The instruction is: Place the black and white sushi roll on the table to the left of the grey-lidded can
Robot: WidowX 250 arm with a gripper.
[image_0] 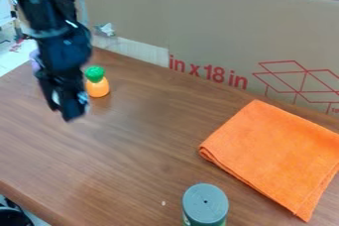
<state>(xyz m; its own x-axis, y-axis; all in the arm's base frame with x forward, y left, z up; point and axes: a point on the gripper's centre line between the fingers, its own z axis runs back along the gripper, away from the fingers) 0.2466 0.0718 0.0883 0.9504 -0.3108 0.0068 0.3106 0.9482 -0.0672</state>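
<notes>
The black gripper (66, 106) hangs over the left part of the wooden table, tilted downward. Just right of it and farther back stands a small orange toy with a green top (97, 82), a narrow gap apart from the gripper in the view. A folded orange cloth (275, 155) lies flat at the right side. At the front edge of the view, a can with a grey-green lid (205, 204) stands upright, left of the cloth's near corner. None of the cloth or the can is touched by the gripper.
A tall cardboard panel (212, 31) with red print runs along the table's back edge. The wooden table (145, 141) has its near left edge at the lower left, with a dark round object (12, 217) below it.
</notes>
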